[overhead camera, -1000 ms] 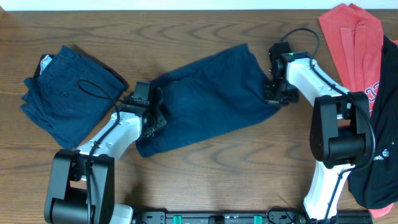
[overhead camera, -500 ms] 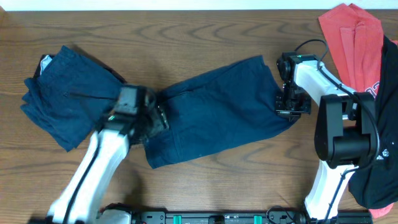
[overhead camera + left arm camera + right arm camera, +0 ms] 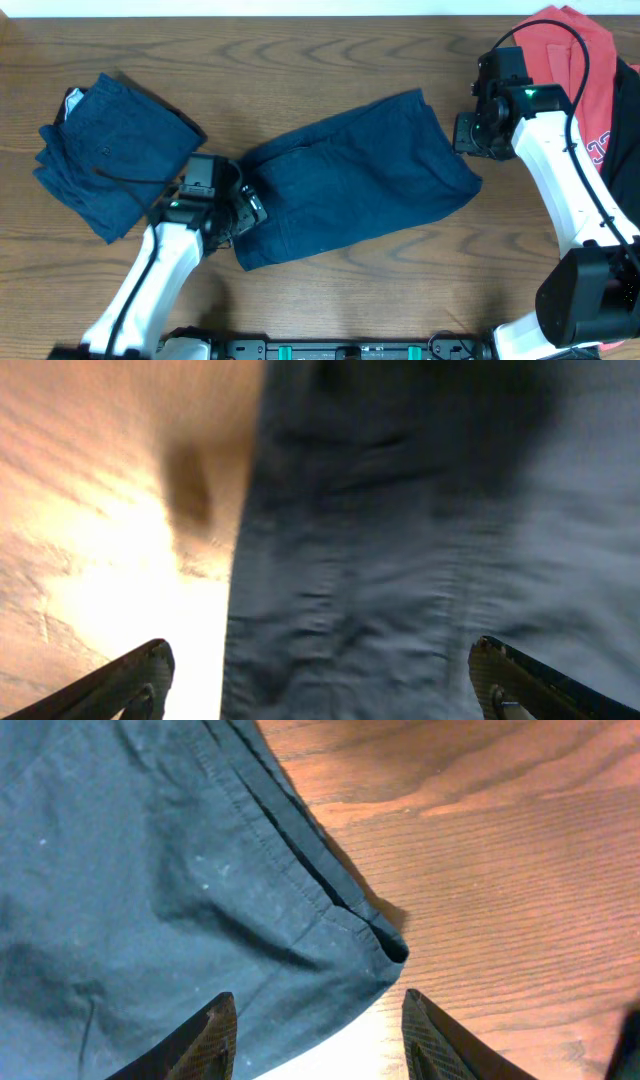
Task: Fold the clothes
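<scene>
Overhead, at 9 o'clock on the brown wood-grain table (image 3: pixel 320 50): a stack of folded dark navy-blue woven pieces (image 3: pixel 110 150), edges a bit uneven, well apart from both grippers' fingers. Next, the left gripper (image 3: pixel 247 207) sits at the 8 o'clock end of the dark navy-blue woven cotton shorts (image 3: pixel 355 175). These lie flat mid-table as one long slab slanting from 8 o'clock up to 2 o'clock. Left wrist view is blurred: the left gripper (image 3: pixel 320 690) is spread wide, its two dark fingertips (image 3: pixel 130 680) in the bottom corners. It holds nothing. One tip is over the table (image 3: pixel 90 530), the other over the shorts (image 3: pixel 420 560), with the cloth edge running between them. Contact with the cloth: cannot tell. The right gripper (image 3: pixel 466 135) is just beside the shorts' 2 o'clock corner, raised above bare wood. Right wrist view: the right gripper (image 3: pixel 320 1040) has its fingers (image 3: pixel 205 1040) parted with nothing clamped. The hemmed corner of the shorts (image 3: pixel 150 870) lies flat, its tip near the gap, at 2 o'clock from it, and the table (image 3: pixel 500 850) fills the 3 o'clock side. At 1 o'clock on the table lies a crumpled red T-shirt (image 3: pixel 560 55) with lettering near its edge. A black garment (image 3: pixel 620 180) with a small white logo runs down the 3 to 4 o'clock edge, partly under the right arm.
</scene>
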Motion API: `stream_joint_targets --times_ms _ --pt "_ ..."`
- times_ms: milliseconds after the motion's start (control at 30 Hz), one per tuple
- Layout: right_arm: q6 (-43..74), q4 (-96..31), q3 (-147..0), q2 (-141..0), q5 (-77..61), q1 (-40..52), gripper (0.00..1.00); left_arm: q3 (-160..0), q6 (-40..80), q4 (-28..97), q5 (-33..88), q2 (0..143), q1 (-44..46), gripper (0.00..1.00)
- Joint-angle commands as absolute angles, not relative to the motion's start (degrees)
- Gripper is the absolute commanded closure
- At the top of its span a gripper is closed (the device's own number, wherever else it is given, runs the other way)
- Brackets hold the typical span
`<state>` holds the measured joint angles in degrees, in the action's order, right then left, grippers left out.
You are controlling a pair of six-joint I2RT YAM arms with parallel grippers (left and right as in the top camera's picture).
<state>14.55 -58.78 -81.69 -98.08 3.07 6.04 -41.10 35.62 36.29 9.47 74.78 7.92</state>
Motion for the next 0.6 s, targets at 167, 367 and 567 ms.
stream_joint_targets --times_ms 167,367,567 --pt "12.6 -58.92 -82.06 -97.78 1.28 8.12 0.49 -40.49 39.35 28.84 19.29 89.3 7.68 0.01" --pt "11.81 -59.13 -82.06 -97.78 0.23 8.99 0.54 -40.51 34.57 23.88 24.64 95.48 7.66 0.68" --pt "6.42 -57.32 -81.87 -97.82 -7.84 10.83 0.99 -42.78 30.41 27.68 23.33 91.53 7.18 0.94"
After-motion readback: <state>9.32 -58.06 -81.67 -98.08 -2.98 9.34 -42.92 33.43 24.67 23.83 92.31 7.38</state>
